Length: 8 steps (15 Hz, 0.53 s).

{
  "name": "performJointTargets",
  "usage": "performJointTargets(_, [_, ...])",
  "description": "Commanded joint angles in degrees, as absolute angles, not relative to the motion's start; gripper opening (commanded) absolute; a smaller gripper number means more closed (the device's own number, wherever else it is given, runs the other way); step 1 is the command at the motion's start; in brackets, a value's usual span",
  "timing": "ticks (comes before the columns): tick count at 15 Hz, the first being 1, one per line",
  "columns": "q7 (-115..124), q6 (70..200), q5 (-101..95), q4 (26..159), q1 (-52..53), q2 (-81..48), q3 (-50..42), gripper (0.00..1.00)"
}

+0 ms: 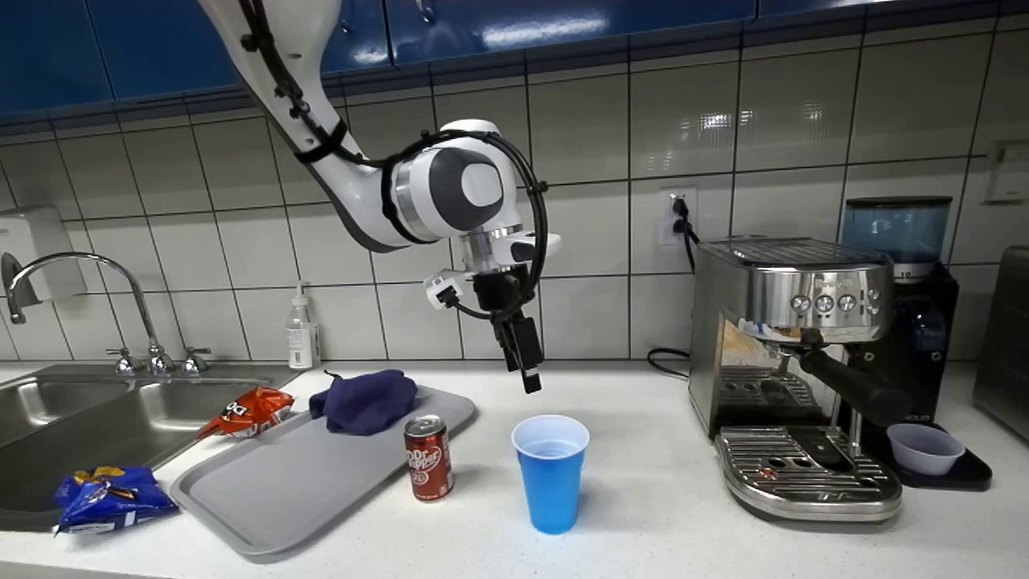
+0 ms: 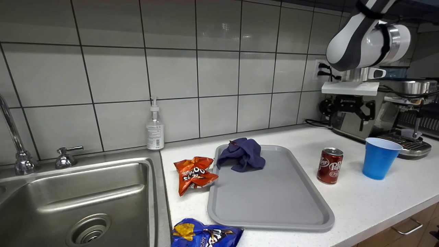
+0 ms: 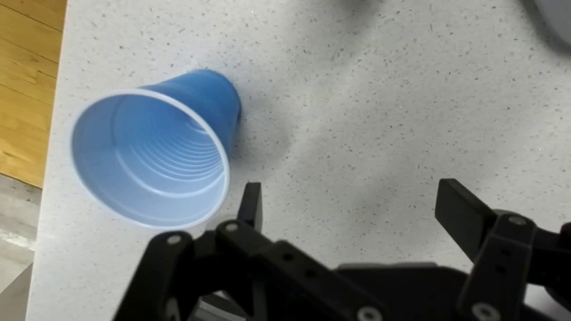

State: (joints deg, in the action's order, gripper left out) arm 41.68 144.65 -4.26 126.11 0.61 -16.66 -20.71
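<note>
Black two-finger gripper hangs over the white speckled countertop with its jaws spread wide, nothing in its grasp; nearest thing is a tall blue plastic cup with a pale inside, off to one side of the gap and not touching as far as I can tell; it sits close to the countertop's edge, between a dark red metal soda can and a boxy silver metal espresso machine.

My guess is the cup's really light, thin-walled and kinda squishy, maybe a bit slick outside; squeeze hard and it'd probably buckle, nudge the rim and it'd likely tip; I'd take it gently across the sides around mid-height, or pinch one wall at the lip; can see down inside, and there's nothing in it.

It's upright, mouth up, long axis vertical, tapering toward the base; the wrist view makes it look like it's leaning, but I'd blame the camera angle.
</note>
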Motion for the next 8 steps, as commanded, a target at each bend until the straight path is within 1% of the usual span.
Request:
performJointTargets(1, [44.66, 142.72, -8.22, 128.19, -0.22, -14.23, -20.58, 1.00])
performJointTargets(8, [46.77, 141.95, -11.32, 129.55, -0.65, -14.36, -20.69, 1.00])
